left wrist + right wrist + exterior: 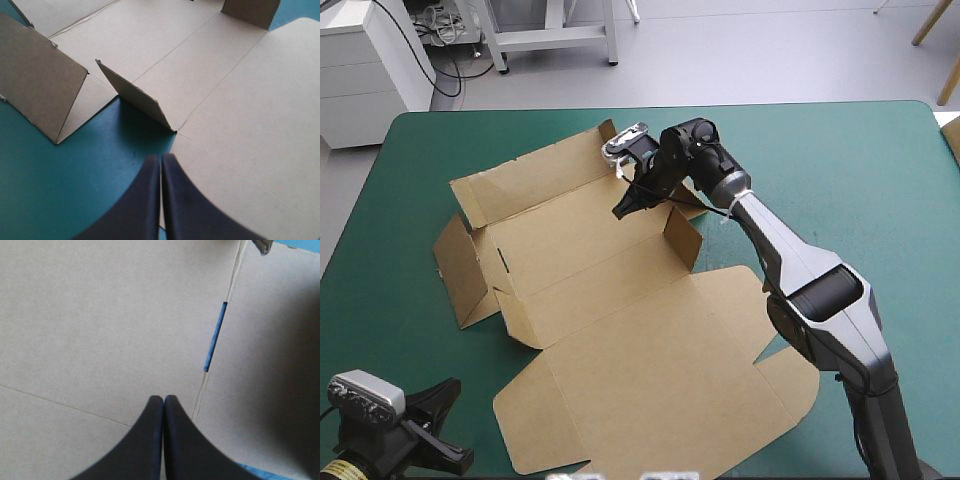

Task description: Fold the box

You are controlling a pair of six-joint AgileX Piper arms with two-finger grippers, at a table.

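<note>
Box: the brown box (620,330) lies opened out on the teal-green cover (840,180), left of the table's middle. From up here I see most of it flat.
Raised parts: the side flap (455,270) at the box's left end stands tilted up. A short tab (682,238) on the right side stands upright. The far panel (535,175) leans up a little toward the table's far edge.
Flat parts: the wide lid panel (650,390) lies flat toward the near edge, with its rounded corner flaps spread on the cover.
Right gripper: the right gripper (622,208) reaches over the box's far side and points down at the base panel near the far fold. Its black fingers are pressed together into one point, with nothing between them. The tip is held above the board, not touching it.
Right wrist detail: just ahead of that tip, a narrow slot (215,337) in the board shows the cover through it.
Left gripper: the left gripper (161,158) sits at the near left corner of the table. It is clenched and empty, and its tip is over the green cover left of the lid panel, near a small upright tab (137,100).
</note>
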